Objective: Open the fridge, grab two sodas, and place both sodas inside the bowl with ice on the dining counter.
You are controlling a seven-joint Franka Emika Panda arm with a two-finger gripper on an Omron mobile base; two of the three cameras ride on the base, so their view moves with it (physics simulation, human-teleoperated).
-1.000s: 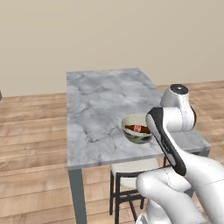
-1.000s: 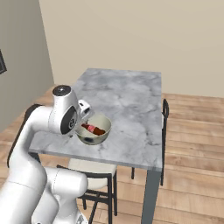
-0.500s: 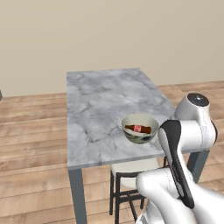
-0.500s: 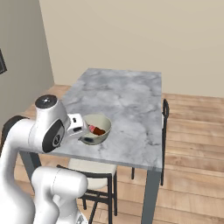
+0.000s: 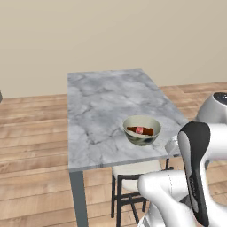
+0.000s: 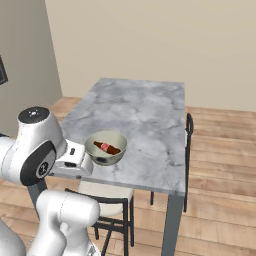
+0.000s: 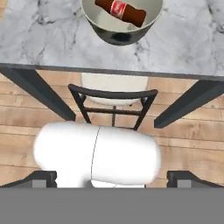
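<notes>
Jaws stood wide apart with nothing between them; the gripper [image 7: 112, 177] hung over the floor, off the dining counter's [image 5: 102, 115] near edge. Past the jaws, by that edge, the bowl [image 7: 122, 22] held the brown bottle [image 7: 120, 10] lying flat, cap toward the left edge. A dark chair [image 6: 187, 145] stood at the right edge in the right base view.

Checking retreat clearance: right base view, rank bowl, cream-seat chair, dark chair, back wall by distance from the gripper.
1. Bowl, beside the gripper at the dining counter's near edge; cream-seat chair just below it, too close to call.
2. Dark chair, counter's right side.
3. Back wall, beyond the counter.
</notes>
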